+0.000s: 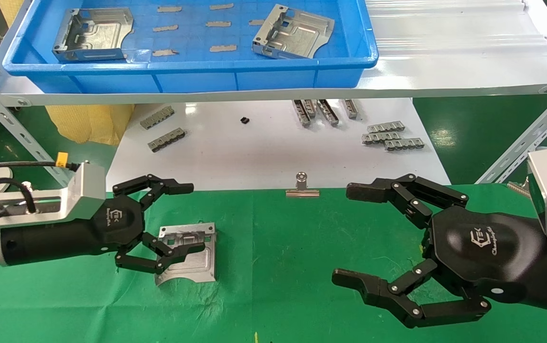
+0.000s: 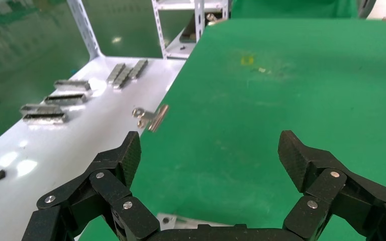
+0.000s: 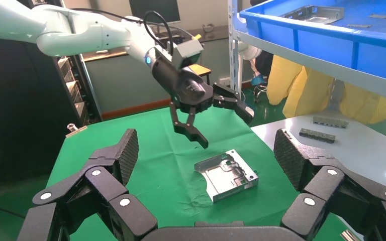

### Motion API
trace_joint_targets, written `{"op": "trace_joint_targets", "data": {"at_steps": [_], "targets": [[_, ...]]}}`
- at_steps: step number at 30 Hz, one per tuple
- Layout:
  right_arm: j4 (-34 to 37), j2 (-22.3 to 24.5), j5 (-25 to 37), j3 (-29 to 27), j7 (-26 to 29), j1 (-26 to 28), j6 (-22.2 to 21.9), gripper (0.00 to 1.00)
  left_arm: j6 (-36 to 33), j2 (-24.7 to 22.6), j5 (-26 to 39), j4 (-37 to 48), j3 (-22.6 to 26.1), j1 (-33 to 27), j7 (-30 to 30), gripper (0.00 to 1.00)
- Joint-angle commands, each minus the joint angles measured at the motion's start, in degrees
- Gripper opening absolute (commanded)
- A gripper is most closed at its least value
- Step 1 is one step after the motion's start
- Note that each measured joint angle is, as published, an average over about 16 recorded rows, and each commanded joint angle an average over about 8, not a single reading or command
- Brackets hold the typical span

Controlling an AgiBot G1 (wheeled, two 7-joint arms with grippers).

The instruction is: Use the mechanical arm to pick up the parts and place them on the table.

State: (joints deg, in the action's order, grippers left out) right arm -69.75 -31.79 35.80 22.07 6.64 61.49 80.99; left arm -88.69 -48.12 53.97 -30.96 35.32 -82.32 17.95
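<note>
head view: the left gripper (image 1: 166, 228) hangs with its fingers spread apart over one silver part (image 1: 188, 255) that lies flat on the green cloth surface (image 1: 278, 267), released, its curved cutout edge toward the camera. the right gripper (image 1: 354, 238) is also wide open and empty, well apart across the cloth. two more parts, one (image 1: 93, 34) beyond the left gripper and one (image 1: 293, 33) farther right, lie in the blue tray (image 1: 187, 76) on the shelf, so i judge one placed and two left. small grey toothed strips (image 1: 390, 138) lie on the white board (image 1: 264, 147).

left wrist view: textured black pads splay over wrinkled cloth; a silver binder clip (image 2: 151, 118) grips the cloth's edge.

right wrist view: the part (image 3: 226, 174) shows upturned flanges and embossed grooves, stamped sheet metal, below the left gripper and apart from it.
</note>
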Motion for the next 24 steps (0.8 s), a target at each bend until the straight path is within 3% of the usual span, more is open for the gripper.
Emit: {"op": "trace_joint_targets", "data": {"at_steps": [1,24], "targets": [[0.00,0.00,0.00,0.00,0.00,0.00,0.00,1.00,0.17,0.74,-0.68,-2.40,-1.09,1.17,-1.62,1.00],[0.00,0.00,0.00,0.00,0.00,0.00,0.00,1.00,2.09,9.17,-8.48,-29.82,-13.51,14.52,-20.08,1.00]]}}
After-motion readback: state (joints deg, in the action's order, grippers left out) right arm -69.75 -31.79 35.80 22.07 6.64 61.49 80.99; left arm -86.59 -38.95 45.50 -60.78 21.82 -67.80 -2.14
